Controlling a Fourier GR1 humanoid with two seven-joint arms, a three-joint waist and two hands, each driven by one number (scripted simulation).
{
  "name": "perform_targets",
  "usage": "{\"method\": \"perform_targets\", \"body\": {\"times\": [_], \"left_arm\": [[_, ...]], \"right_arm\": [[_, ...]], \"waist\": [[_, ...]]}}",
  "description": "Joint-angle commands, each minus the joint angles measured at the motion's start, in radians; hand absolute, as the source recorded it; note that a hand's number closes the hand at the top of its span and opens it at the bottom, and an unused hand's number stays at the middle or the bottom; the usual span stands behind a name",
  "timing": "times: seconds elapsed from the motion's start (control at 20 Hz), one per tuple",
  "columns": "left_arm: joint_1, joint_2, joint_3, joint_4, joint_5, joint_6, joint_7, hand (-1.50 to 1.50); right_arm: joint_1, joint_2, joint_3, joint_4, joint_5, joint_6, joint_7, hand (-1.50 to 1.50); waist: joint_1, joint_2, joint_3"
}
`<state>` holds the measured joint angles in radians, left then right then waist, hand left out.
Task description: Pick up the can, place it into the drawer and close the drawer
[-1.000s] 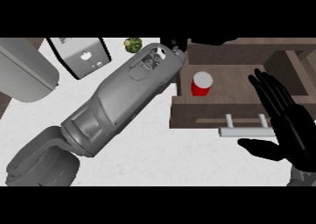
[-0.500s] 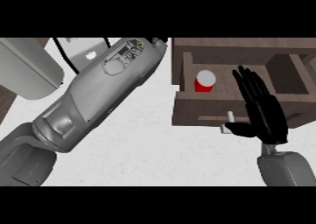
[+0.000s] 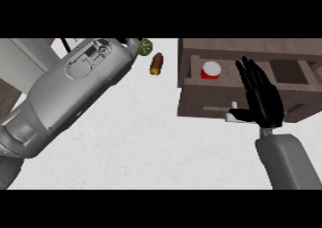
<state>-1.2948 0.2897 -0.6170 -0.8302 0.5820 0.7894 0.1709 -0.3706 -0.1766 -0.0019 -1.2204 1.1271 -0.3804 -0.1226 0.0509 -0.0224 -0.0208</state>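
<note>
Head view shows the red can (image 3: 210, 70) already standing upright inside the open drawer (image 3: 196, 95), near its left wall, so what remains is the closing push. The right hand (image 3: 261, 100) lies over the drawer's front panel with its fingers straight and close together, pointing toward the back of the drawer, while the thumb juts out to the left, right at the pale handle (image 3: 224, 110); it grips nothing. The left hand is out of sight beyond the top edge, only its grey forearm (image 3: 71, 93) crossing the counter (image 3: 143, 151), so I cannot tell how its fingers stand. The main risk, as I judge it, is that the hand sits to the right of the drawer's middle, so a push from there could skew the drawer rather than drive it straight in. The flat fingers could also slide over the front panel without catching it. The thumb by the handle might snag. The can could tip if the drawer is shoved abruptly. A green item (image 3: 146, 46) and a brown item (image 3: 156, 64) lie on the counter left of the drawer, well apart from the hand.
</note>
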Motion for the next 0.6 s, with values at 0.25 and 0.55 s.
{"method": "perform_targets", "body": {"times": [0.25, 0.55], "left_arm": [[0.118, 0.102, -0.01, -0.192, -0.029, 0.013, 0.072, -1.5], [0.139, 0.152, -0.024, -0.27, -0.057, 0.013, 0.146, -1.5]], "right_arm": [[-0.187, 0.03, -0.059, 0.352, 0.091, -0.145, 0.038, -1.5], [-0.351, 0.037, -0.12, 0.542, 0.092, -0.265, 0.025, -1.5]], "waist": [[0.026, 0.026, 0.022], [0.027, 0.032, 0.023]]}}
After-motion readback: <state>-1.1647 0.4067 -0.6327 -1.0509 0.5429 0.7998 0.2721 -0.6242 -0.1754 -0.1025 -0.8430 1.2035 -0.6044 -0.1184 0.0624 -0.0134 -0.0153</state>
